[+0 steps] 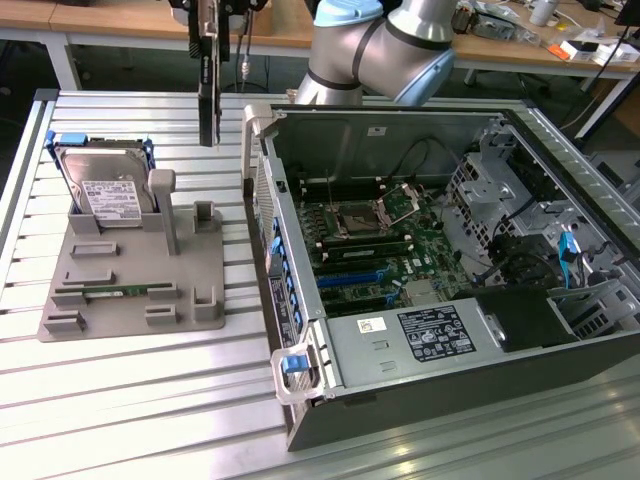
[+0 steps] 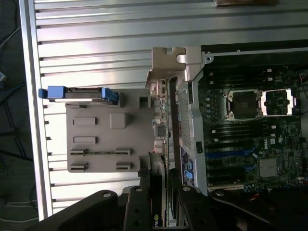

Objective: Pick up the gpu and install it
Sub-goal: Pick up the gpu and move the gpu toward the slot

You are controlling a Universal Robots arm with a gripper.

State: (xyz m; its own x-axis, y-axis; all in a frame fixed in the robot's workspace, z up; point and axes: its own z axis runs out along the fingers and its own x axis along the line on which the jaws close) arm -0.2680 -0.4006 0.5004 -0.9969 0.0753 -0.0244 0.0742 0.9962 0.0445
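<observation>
The gpu (image 1: 208, 90), a slim dark card, hangs on edge from my gripper (image 1: 213, 15), which is shut on its upper end. It hovers above the ribbed table, between the grey parts holder (image 1: 190, 290) and the open computer case (image 1: 300, 330), clear of both. In the wrist view the gpu (image 2: 162, 130) runs edge-on out from between my gripper (image 2: 161, 204) fingers, alongside the case wall. The motherboard (image 1: 380, 235) lies open inside the case, with blue card slots (image 1: 355, 275) near its side wall; these blue slots (image 2: 231, 155) also appear in the wrist view.
A silver hard drive (image 1: 105, 190) in blue rails stands in the holder's back slot, and a green memory stick (image 1: 120, 292) lies in a front slot. The arm (image 1: 385, 50) stands behind the case. Workbenches with clutter stand behind the table.
</observation>
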